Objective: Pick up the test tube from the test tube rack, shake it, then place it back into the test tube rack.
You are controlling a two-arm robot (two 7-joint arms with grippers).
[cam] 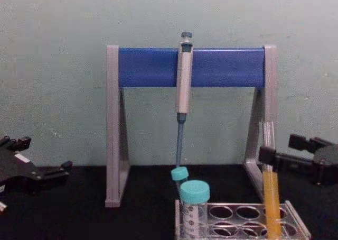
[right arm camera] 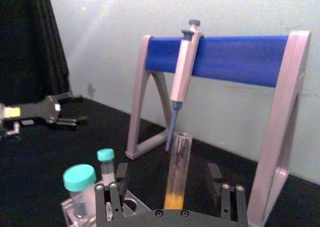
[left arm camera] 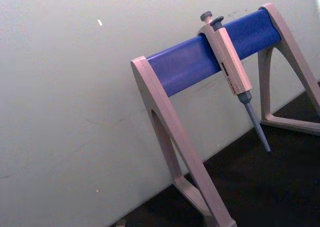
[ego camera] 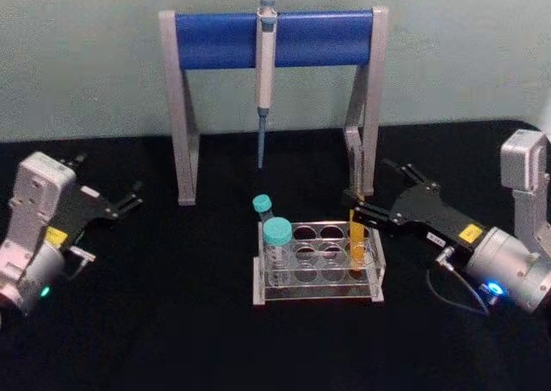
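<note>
So the test tube (ego camera: 356, 238) is seen standing upright in the test tube rack (ego camera: 317, 266), in a hole at the rack's right end, with its orange-yellow liquid filling the lower part and the clear top sticking up well above the top plate. The right gripper (ego camera: 359, 208) is reached in from the right side, and its black fingers (right arm camera: 216, 179) are spread open on either side of the tube's upper part. In the right wrist view a clear gap is seen between each finger and the glass, so nothing is actually gripped. From the chest view the same gripper is seen at about the height of the tube's empty section, level with the tabletop rather than tilted.

Two vials with teal caps (ego camera: 277, 231) are parked at the rack's left end, one in front and a slimmer one just behind it. Behind the rack, the grey-and-blue pipette stand (ego camera: 215, 40) is set near the wall, with a pipette (ego camera: 265, 72) hung from the middle of its blue bar, tip pointed down.

The left gripper (ego camera: 135, 195) is kept off at the left side of the black table (ego camera: 172, 339), well apart from the rack, nothing held in it. Its fingers look fully parted, with one tip seen above the other.
</note>
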